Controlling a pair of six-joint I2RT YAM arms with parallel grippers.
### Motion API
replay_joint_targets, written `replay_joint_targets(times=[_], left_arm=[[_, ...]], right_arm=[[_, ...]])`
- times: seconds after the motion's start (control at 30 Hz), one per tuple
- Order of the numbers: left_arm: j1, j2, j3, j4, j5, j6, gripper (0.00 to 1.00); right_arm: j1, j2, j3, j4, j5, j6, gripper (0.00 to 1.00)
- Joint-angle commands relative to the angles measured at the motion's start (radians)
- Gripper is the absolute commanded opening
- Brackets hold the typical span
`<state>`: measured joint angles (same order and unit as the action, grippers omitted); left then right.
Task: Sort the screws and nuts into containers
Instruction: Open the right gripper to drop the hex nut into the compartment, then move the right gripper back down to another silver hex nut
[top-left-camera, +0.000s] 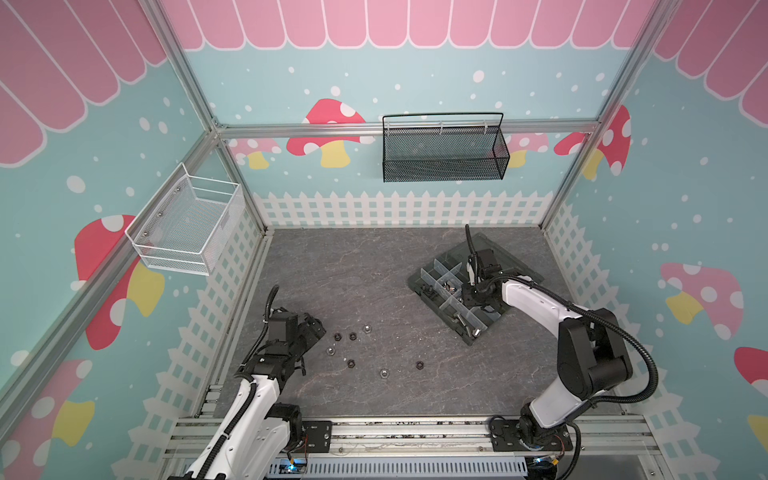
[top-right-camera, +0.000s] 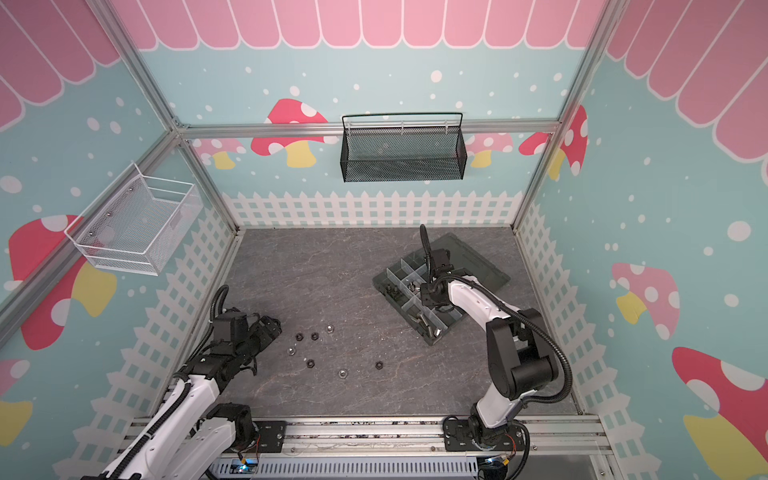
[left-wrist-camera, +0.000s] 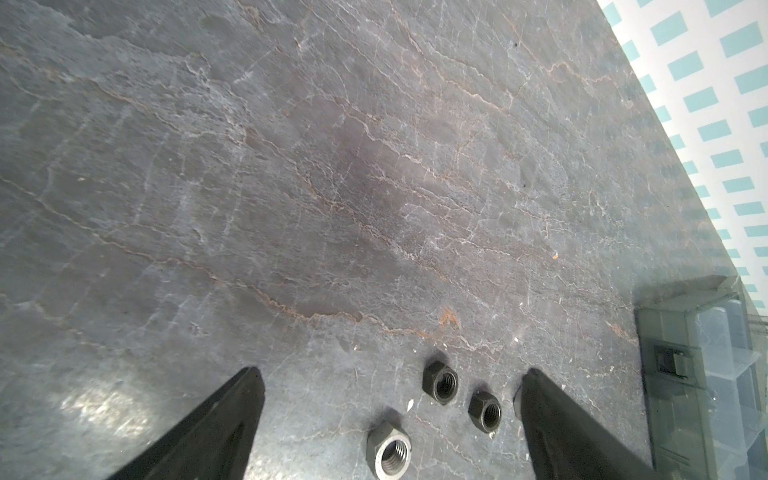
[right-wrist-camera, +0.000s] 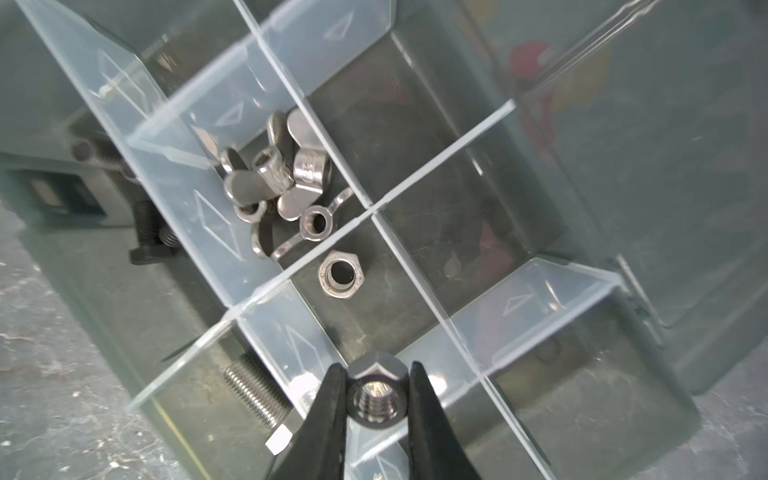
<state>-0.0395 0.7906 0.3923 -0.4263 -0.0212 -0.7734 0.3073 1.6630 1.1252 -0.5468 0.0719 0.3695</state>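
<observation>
The right gripper pinches a nut across its flats, bottom centre; it is probably hard, light and slick. The left gripper gapes.

Seven nuts loose, one silver nut held above organizer box, screws inside

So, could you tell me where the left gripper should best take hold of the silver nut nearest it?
Across two opposite flats of the silver nut, coming from above with the open left gripper astride it. It seems to lie flat, hole up, so only its sides offer parallel faces, and it sits clear of the two black nuts.
</observation>
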Motion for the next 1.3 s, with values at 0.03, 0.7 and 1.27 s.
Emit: replay_joint_targets(times=[0.03, 0.7, 1.27], left_arm=[[0.004, -0.011, -0.017, 0.004, 0.004, 0.005, 0.97], [0.005, -0.006, -0.010, 0.011, 0.004, -0.001, 0.97], [0.005, 0.037, -0.010, 0.043, 0.016, -0.042, 0.97]], right_arm=[[-0.004, 0.028, 0.018, 0.010, -0.008, -0.026, 0.17], [0.020, -0.090, 0.033, -0.006, -0.018, -0.016, 0.42], [0.424, 0.127, 0.256, -0.021, -0.043, 0.046, 0.42]])
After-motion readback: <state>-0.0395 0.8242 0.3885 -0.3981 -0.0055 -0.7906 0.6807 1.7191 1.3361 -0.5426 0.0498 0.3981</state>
